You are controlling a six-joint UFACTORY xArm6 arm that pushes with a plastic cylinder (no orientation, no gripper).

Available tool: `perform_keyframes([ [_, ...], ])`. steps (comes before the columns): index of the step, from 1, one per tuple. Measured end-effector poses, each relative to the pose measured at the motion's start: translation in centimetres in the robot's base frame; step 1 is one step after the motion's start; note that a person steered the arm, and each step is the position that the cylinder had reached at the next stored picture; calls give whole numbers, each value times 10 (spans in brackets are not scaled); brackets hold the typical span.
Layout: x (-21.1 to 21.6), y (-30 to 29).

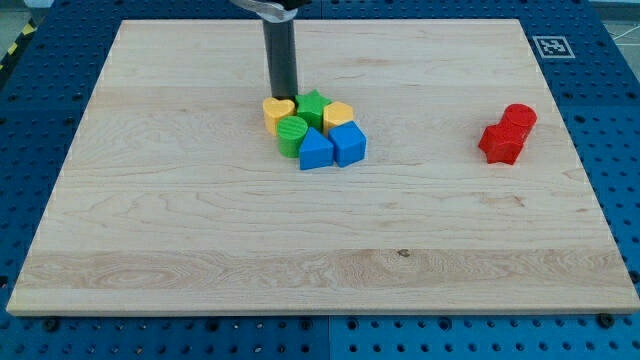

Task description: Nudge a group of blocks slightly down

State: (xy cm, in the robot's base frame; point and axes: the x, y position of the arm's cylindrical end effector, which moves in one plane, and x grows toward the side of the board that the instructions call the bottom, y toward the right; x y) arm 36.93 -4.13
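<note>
Wooden board (200, 230) carries clustered blocks (318, 128); two red blocks (507, 133).

Pale wooden board (200, 250) on a blue perforated table (620, 120) — evenly lit; marker tag (552, 46) at its corner.

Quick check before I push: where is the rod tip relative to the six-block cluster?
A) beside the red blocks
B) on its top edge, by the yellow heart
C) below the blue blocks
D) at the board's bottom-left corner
B: my tip sits at the cluster's top edge, just above the yellow heart block and left of the green star block.
</note>
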Motion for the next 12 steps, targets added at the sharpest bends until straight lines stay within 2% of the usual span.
perform_keyframes([
  [1,8,9],
  [3,-47,13],
  [4,-46,18],
  [5,-28,52],
  [8,-18,118],
  [12,19,101],
])
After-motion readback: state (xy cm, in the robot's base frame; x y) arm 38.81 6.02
